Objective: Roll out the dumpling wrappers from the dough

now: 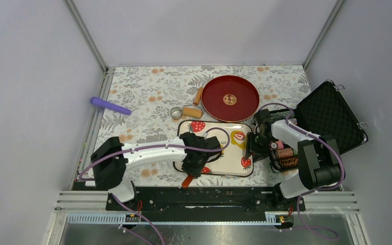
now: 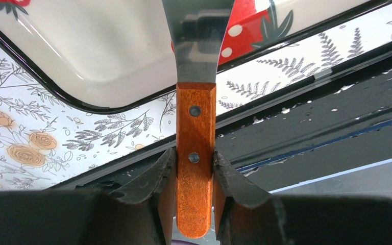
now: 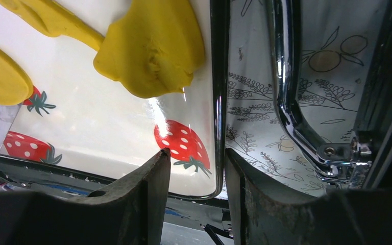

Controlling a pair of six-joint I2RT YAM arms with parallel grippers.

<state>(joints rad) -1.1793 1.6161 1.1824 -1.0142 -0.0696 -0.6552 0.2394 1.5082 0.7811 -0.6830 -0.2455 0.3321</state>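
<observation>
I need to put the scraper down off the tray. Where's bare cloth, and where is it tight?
Bare cloth lies far left, between the purple rolling pin and the red plate, and between that pin and the left arm. Tight: the right side, where tray, plate, black case and right gripper crowd together, and around the small roller and ring cutter.

The dough lies on the tray, the plate behind it, the case to its right

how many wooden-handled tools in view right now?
2. A spatula clamped in the left hand, blade over the tray's near edge; a small roller on the table, just left of the red plate. Others may be hidden.
</observation>
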